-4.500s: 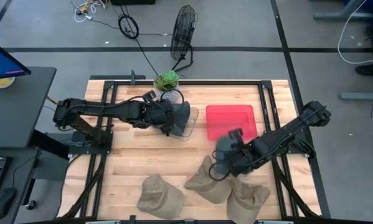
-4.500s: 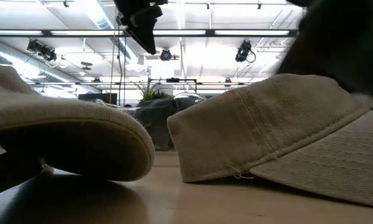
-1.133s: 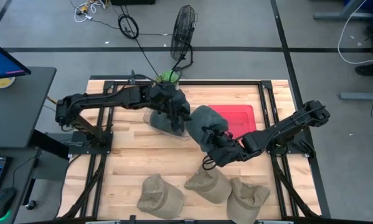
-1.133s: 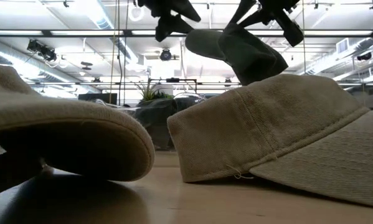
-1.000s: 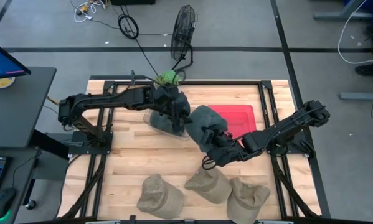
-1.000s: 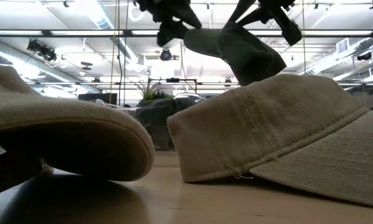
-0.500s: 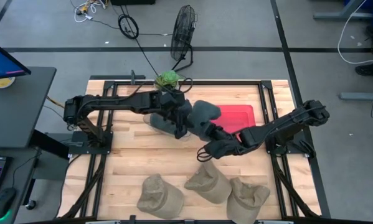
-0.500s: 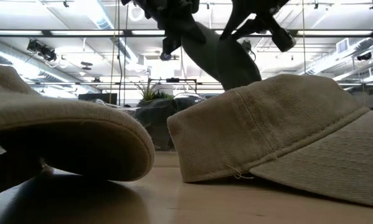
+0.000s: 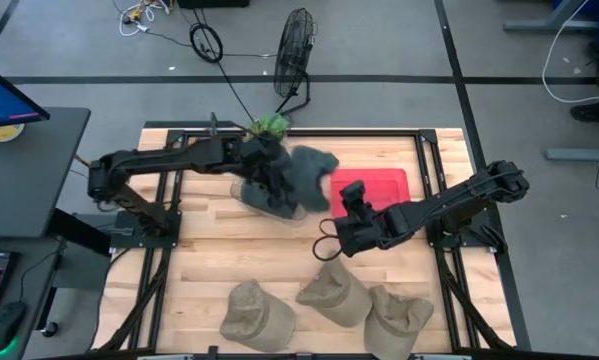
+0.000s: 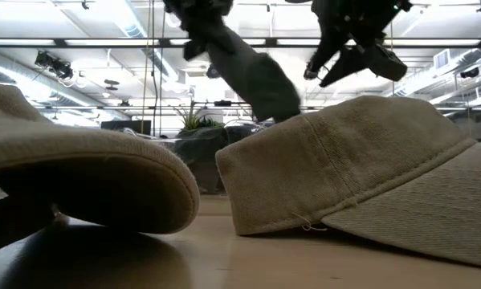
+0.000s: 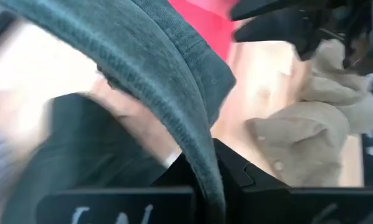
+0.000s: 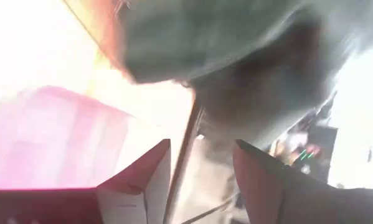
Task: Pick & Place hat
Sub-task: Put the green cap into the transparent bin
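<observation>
Grey hat hung limp from the left claw near the far edge of the bench.

The left claw [image 9: 279, 180] was pinched on the rim of the grey hat [image 9: 309, 175], which drooped beside the red tray [image 9: 379, 182]; soft and light by its sag, it looked best taken by the stiffer hem. The right claw [image 9: 347, 222] stood just clear of it, fingers [image 12: 142, 180] parted and holding nothing. Three tan caps [image 9: 329, 295] lay along the near edge.
</observation>
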